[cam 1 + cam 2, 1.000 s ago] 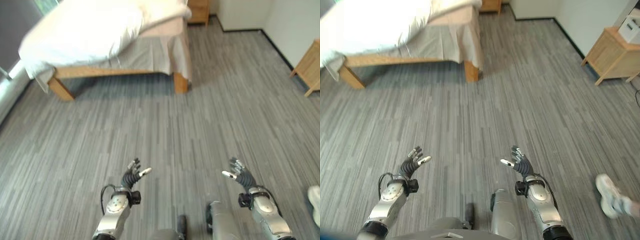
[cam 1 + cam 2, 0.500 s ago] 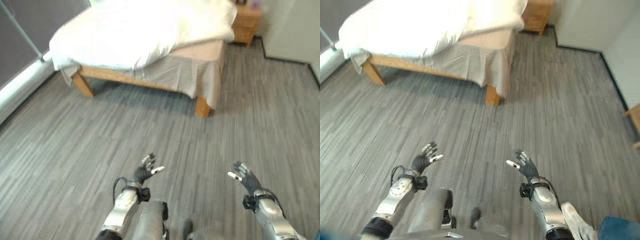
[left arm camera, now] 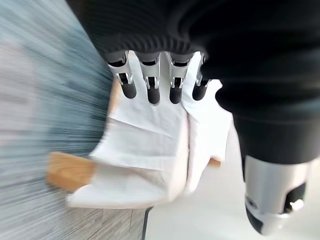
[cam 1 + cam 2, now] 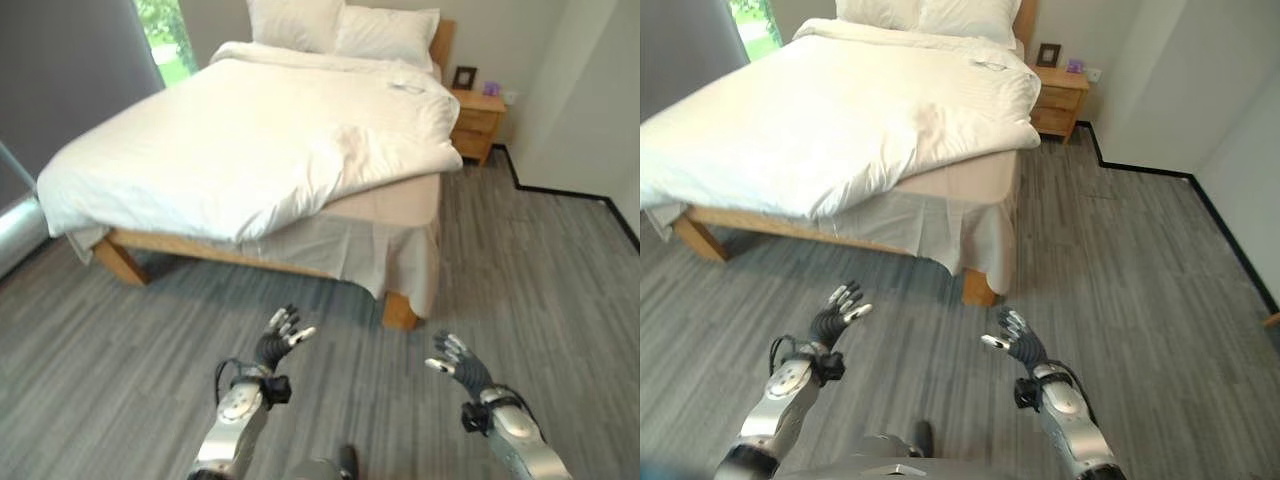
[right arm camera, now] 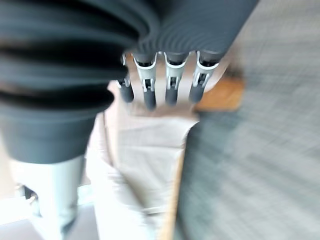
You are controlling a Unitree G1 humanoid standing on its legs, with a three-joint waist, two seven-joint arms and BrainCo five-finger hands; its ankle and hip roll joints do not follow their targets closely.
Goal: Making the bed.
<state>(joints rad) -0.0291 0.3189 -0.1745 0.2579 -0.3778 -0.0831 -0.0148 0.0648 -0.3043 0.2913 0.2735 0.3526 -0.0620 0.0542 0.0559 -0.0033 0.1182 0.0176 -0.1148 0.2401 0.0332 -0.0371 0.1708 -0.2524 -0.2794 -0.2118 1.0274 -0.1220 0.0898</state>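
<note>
A wooden bed (image 4: 400,311) stands ahead of me with a rumpled white duvet (image 4: 250,140) lying askew, so the near right corner of the beige mattress (image 4: 400,200) and its grey skirt (image 4: 340,255) are bare. Two white pillows (image 4: 340,25) rest at the headboard. My left hand (image 4: 277,344) and right hand (image 4: 456,364) hover open over the floor, well short of the bed's foot, holding nothing. In the wrist views the straight fingers (image 3: 150,82) and fingers (image 5: 170,82) point toward the bed's corner.
A wooden nightstand (image 4: 478,122) with a small frame on it stands right of the headboard. White walls with dark skirting (image 4: 560,190) run along the right. A window (image 4: 165,35) and grey curtain (image 4: 70,70) lie left. Grey plank floor (image 4: 540,280) spreads around the bed.
The camera has tilted up and the whole picture has shifted, bringing the full bed, pillows and nightstand into sight and nearer. Both hands stay open and apart.
</note>
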